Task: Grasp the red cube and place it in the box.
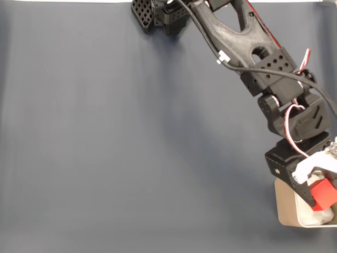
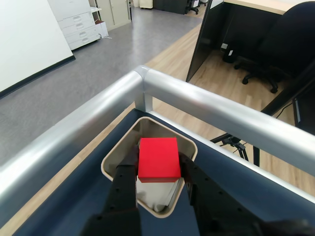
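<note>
fixed view: my arm (image 1: 239, 42) reaches from the top edge down across the dark blue-grey worktop (image 1: 121, 142) to its lower right corner, where the box (image 1: 287, 211) sits, cut off by the frame's right edge. the box is beige with a rounded corner and thin pale walls, and a bit of white wadding (image 1: 324, 216) shows inside it. my pincer (image 1: 316, 190) hangs over the box's opening, closed on the red cube (image 1: 324, 194), which sits between two black fingers. the cube is bright red, flat-faced, and far smaller than the box.

wrist view: looking down along my two black fingers (image 2: 125, 184), i see the red cube (image 2: 157, 158) gripped between them, its plain top face turned to the camera, edges sharp and unmarked. directly beneath it lies the box (image 2: 110, 164), its beige rim with rounded corners ringing the cube on all sides. pale grey-white lining (image 2: 156, 199) shows in the box below the cube. i cannot tell whether the cube touches the lining. the box rests at the corner of the blue worktop (image 2: 69, 196), just inside a silver metal rail (image 2: 197, 101) that runs along the edges. beyond the rail lie a grey floor, wood flooring and a black office chair (image 2: 280, 44).
</note>
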You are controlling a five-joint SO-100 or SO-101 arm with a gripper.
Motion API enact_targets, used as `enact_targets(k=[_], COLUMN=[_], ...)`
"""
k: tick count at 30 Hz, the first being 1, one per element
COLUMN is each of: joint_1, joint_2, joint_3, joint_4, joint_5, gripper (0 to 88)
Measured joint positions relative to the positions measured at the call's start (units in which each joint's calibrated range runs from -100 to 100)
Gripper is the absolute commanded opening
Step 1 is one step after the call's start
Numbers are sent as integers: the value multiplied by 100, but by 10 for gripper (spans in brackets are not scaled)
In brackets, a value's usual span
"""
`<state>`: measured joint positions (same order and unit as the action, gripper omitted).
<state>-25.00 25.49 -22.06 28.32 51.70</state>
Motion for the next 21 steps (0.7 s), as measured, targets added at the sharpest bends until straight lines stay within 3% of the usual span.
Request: enact_targets(k=[21], joint_1=[0], joint_2=[130], joint_3=[0], joint_4=[-103], joint_5=[0], gripper=[27])
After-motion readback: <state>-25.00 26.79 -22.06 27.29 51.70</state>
